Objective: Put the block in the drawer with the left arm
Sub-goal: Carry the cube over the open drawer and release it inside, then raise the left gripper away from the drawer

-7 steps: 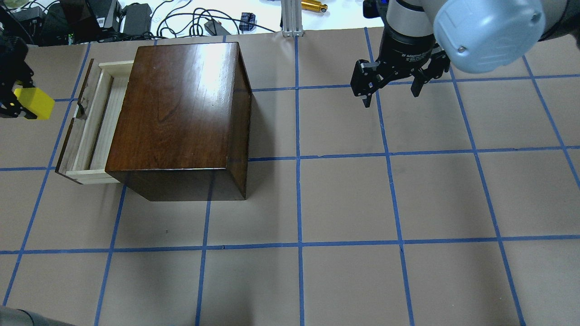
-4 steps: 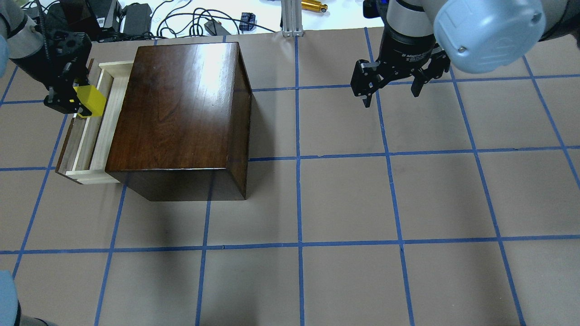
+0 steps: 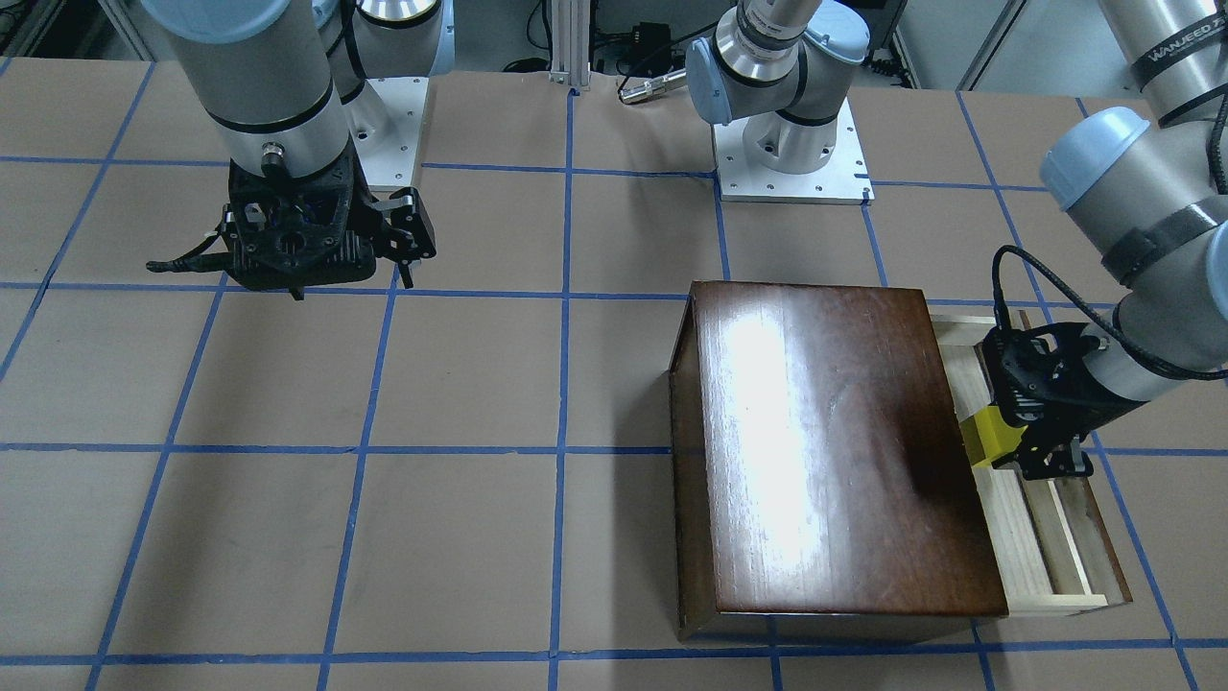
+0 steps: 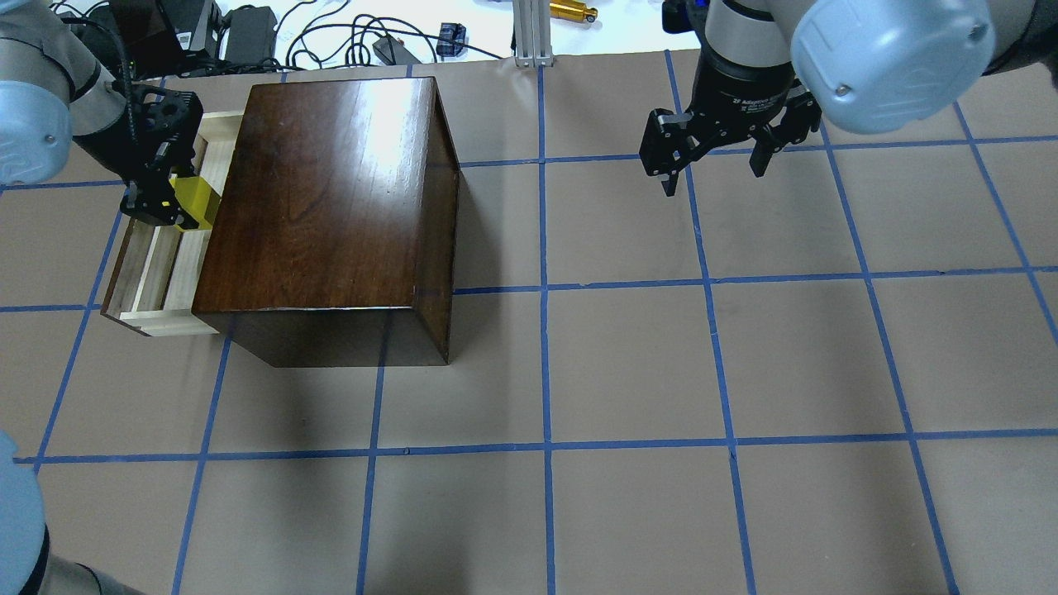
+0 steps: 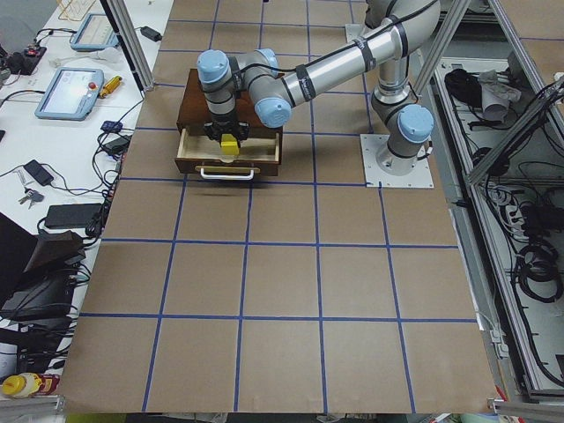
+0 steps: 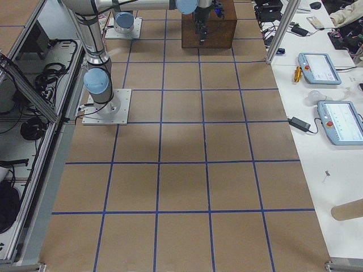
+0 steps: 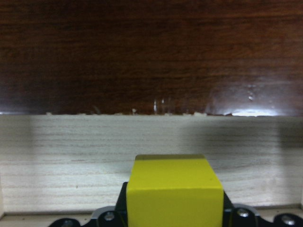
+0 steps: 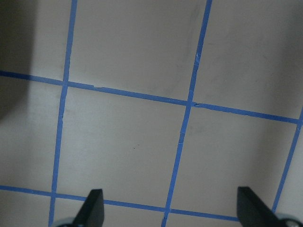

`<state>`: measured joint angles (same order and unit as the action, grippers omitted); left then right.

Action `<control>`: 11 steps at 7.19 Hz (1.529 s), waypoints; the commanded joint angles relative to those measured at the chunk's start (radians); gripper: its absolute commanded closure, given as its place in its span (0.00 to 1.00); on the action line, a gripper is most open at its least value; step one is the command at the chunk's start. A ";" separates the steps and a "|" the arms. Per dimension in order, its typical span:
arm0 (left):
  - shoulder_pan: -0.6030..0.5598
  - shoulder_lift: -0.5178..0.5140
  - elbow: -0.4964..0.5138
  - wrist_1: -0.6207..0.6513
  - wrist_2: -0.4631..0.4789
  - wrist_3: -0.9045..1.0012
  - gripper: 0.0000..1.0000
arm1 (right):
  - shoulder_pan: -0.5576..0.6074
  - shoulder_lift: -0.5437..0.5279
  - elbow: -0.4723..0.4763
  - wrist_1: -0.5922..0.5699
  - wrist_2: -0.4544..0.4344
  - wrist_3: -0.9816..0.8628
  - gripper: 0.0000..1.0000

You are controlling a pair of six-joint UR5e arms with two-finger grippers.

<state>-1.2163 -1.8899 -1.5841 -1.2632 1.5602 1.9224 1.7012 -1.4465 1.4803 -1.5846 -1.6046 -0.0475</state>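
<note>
A table (image 4: 628,364) covered in brown paper and ruled into squares with blue tape fills the scene, with cables and power bricks along its far edge. The block (image 3: 993,439), a small yellow cube with plain flat faces, looks rigid and light, and probably a little slick. Two opposite flat faces are the natural place to take it, squarely and near the middle so it cannot twist out. That is how it sits now: the left gripper (image 4: 177,202) has its jaws pinching the cube between the fingertips. In the left wrist view the cube juts out past the fingertips, low and centred. It hangs over the pale wooden floor of the open drawer (image 4: 155,277), close beside the front of the dark wooden box (image 4: 331,190), about midway across the drawer's width. Whether it touches the floor I cannot tell. A short drop onto the wood should not hurt it, though it may tumble. The right gripper (image 4: 709,165) hangs well apart over bare paper, jaws spread and holding nothing.
</note>
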 commanded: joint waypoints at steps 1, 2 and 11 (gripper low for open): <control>0.000 -0.006 -0.017 0.027 0.004 -0.009 0.47 | 0.000 0.000 0.000 0.000 0.000 0.000 0.00; 0.001 -0.003 -0.008 0.027 0.003 -0.011 0.05 | 0.000 0.000 0.000 0.000 0.000 0.000 0.00; -0.022 0.326 0.096 -0.432 0.018 -0.586 0.00 | 0.000 0.000 0.000 0.000 0.000 0.001 0.00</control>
<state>-1.2277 -1.6018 -1.4758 -1.6836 1.5760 1.5472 1.7012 -1.4466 1.4803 -1.5846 -1.6046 -0.0472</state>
